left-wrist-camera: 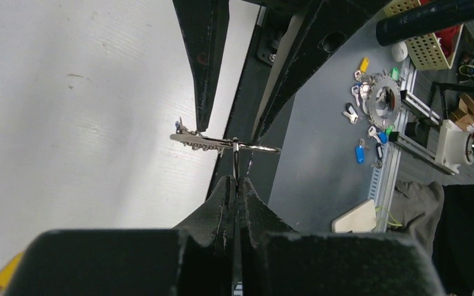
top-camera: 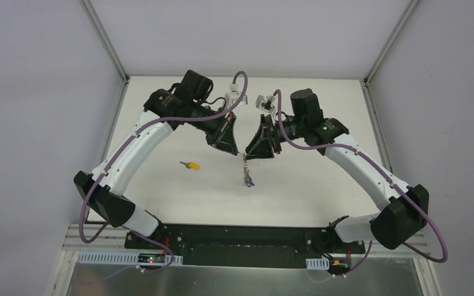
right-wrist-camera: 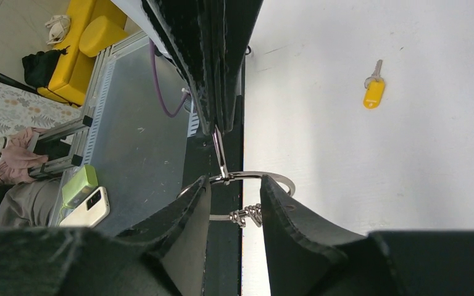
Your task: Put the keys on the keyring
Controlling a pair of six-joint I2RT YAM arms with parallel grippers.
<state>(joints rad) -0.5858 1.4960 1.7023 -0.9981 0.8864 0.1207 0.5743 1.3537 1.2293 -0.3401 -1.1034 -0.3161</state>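
The keyring (right-wrist-camera: 278, 177), a thin silver ring with a bunch of small keys (right-wrist-camera: 250, 216), hangs in the air between both grippers. My right gripper (right-wrist-camera: 234, 182) is part open, with the ring between its pads. My left gripper (left-wrist-camera: 237, 180) is shut on a thin metal piece (left-wrist-camera: 236, 159) that reaches the keyring (left-wrist-camera: 222, 143). Whether that piece is a key I cannot tell. From above, the grippers (top-camera: 239, 150) (top-camera: 251, 154) meet tip to tip, and the ring's keys (top-camera: 247, 177) dangle below them. A yellow-headed key (top-camera: 191, 165) (right-wrist-camera: 373, 92) lies on the white table, left of the grippers. A green-headed key is off the table.
The arms' black base rail (top-camera: 241, 237) runs along the near table edge. Grey walls and metal posts (top-camera: 108, 43) bound the table at the back and sides. Off the table are loose spare keys (left-wrist-camera: 370, 105) on a grey surface and a phone (right-wrist-camera: 86, 209).
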